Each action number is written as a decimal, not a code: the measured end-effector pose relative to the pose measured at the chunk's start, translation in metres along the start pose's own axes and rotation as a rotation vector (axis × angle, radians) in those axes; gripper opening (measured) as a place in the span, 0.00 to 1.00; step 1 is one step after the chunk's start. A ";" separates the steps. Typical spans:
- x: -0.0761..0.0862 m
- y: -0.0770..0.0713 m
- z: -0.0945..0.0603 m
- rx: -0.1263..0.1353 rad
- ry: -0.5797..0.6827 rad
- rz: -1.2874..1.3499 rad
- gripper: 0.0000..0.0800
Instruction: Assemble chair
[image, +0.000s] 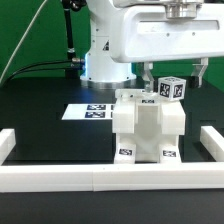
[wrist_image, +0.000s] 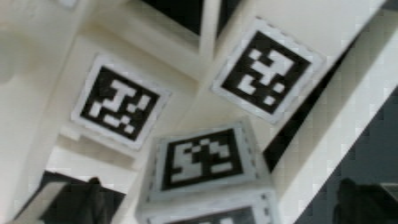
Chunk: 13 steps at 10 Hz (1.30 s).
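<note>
if the gripper (image: 172, 76) closes off-centre it could clip the tagged cube (image: 172, 89) and shove the half-built chair (image: 148, 128) askew. its fingers stand spread either side of the cube, clamping nothing. the chair sits at the centre of the exterior view: white, blocky, tagged, cube at its upper right.

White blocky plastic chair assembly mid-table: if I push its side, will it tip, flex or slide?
The white blocky plastic chair assembly looks stiff: thick, boxy panels. It would likely slide rather than tip, sitting low and broad on the black table. The small white tagged cube above it might shift; whether it is seated, I cannot tell.
</note>
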<state>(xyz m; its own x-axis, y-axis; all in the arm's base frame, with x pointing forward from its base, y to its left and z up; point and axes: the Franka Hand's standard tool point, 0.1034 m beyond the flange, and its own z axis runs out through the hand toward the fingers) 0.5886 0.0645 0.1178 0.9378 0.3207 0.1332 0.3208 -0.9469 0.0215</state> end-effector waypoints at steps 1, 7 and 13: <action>0.000 0.000 0.000 0.002 0.000 0.049 0.65; 0.001 0.000 0.001 0.002 0.000 0.555 0.35; 0.001 0.002 0.002 0.044 -0.010 1.166 0.36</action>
<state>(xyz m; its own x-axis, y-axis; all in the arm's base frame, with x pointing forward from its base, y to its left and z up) 0.5899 0.0631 0.1161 0.6683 -0.7428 0.0417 -0.7317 -0.6664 -0.1433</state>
